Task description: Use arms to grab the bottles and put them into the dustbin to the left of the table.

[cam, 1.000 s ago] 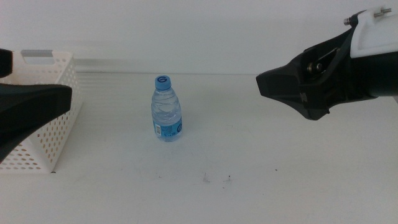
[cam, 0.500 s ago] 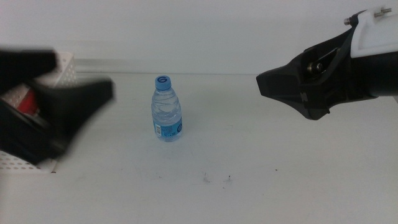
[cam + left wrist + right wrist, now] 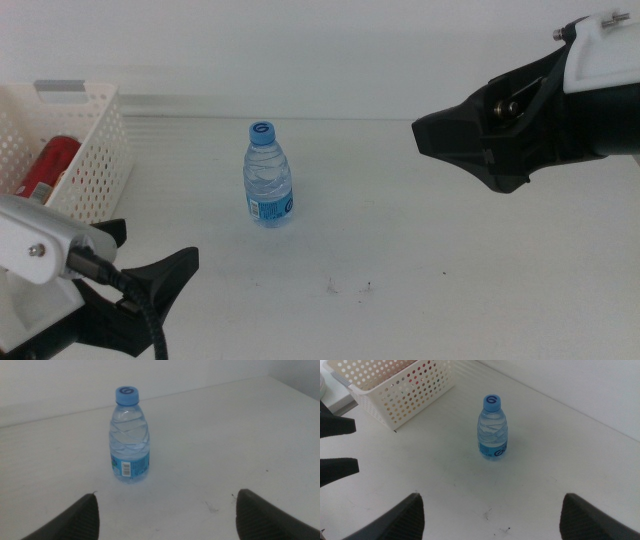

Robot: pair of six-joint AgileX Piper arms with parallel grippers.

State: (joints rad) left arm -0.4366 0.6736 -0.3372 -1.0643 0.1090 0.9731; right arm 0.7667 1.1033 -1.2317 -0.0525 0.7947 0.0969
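One water bottle stands upright on the white table, ahead of the left gripper, whose jaws are spread with bare tabletop between. Right gripper, also spread, hovers well apart. Dustbin holds a red can.

One water bottle; one red can; one dustbin; two pincers.

Left gripper sits low with jaws spread wide; right gripper hangs raised, likewise spread.

blue-capped clear bottle, white perforated dustbin
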